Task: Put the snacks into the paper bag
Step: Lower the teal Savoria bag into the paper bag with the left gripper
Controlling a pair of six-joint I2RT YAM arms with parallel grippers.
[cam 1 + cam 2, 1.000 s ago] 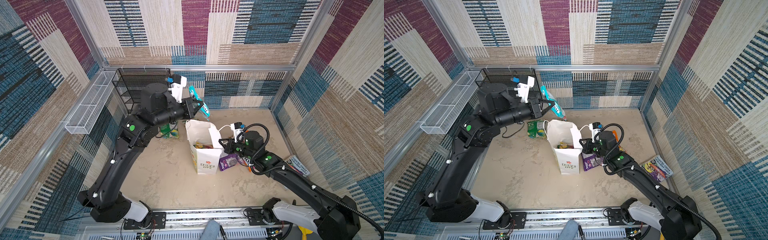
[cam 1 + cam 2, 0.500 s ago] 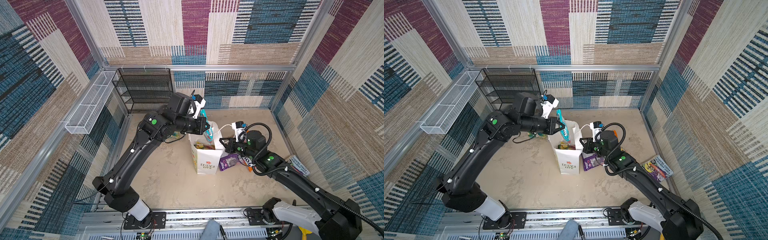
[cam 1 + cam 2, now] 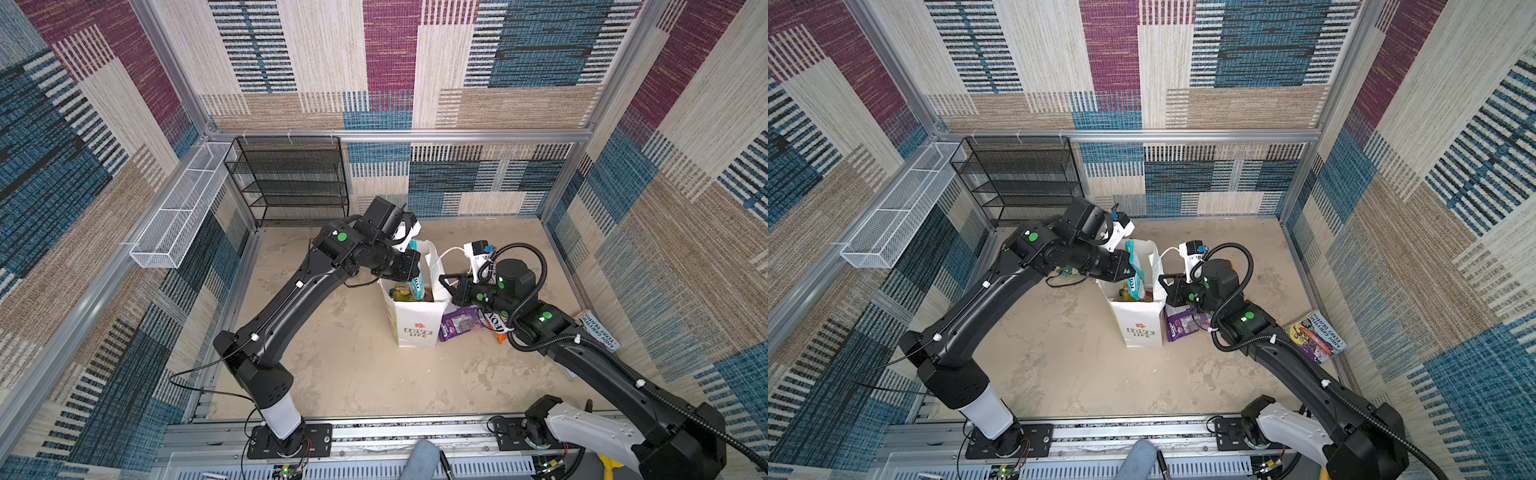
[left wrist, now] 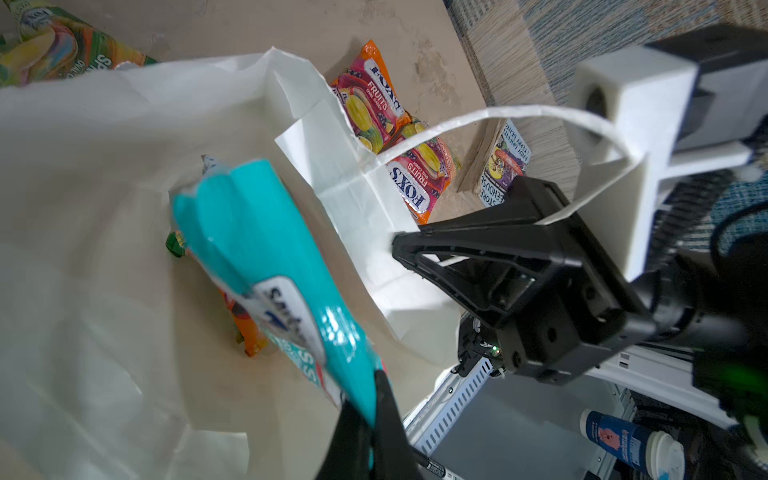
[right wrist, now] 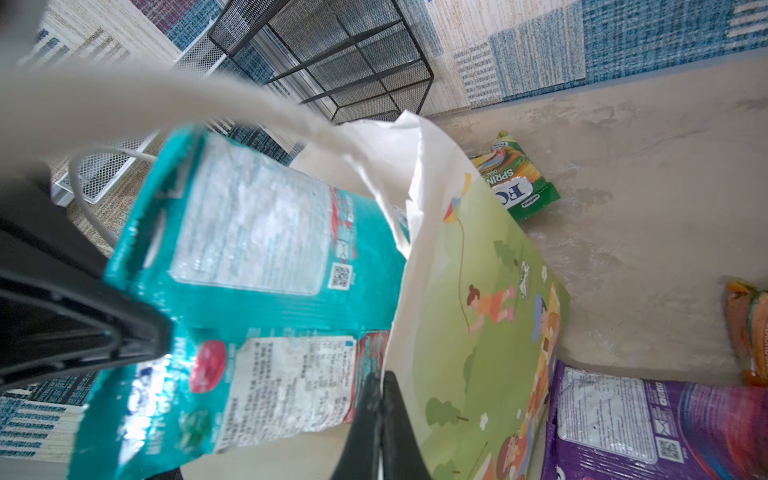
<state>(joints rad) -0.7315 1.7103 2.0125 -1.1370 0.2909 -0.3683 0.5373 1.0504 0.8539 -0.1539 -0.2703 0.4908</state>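
Note:
The white paper bag (image 3: 415, 328) (image 3: 1140, 328) stands upright at mid floor with its mouth open. My left gripper (image 3: 409, 270) (image 4: 372, 415) is shut on a teal snack packet (image 4: 266, 249) (image 5: 257, 270) that hangs partly inside the bag's mouth. Other snacks lie at the bottom of the bag. My right gripper (image 3: 442, 277) (image 5: 380, 386) is shut on the bag's right wall at the rim (image 5: 478, 311). A purple packet (image 3: 461, 324) (image 5: 644, 424) and two orange-pink packets (image 4: 374, 104) (image 4: 419, 178) lie right of the bag. A green packet (image 5: 515, 183) lies behind it.
A printed book (image 3: 598, 330) (image 3: 1314, 336) lies by the right wall. A black mesh shelf rack (image 3: 291, 178) stands at the back left, and a white wire basket (image 3: 183, 203) hangs on the left wall. The bag's cord handle (image 4: 540, 112) arcs over my right gripper.
My left arm has swung down and to the right, bringing the teal packet from high behind the bag into its mouth. The right arm has stayed at the bag's rim.

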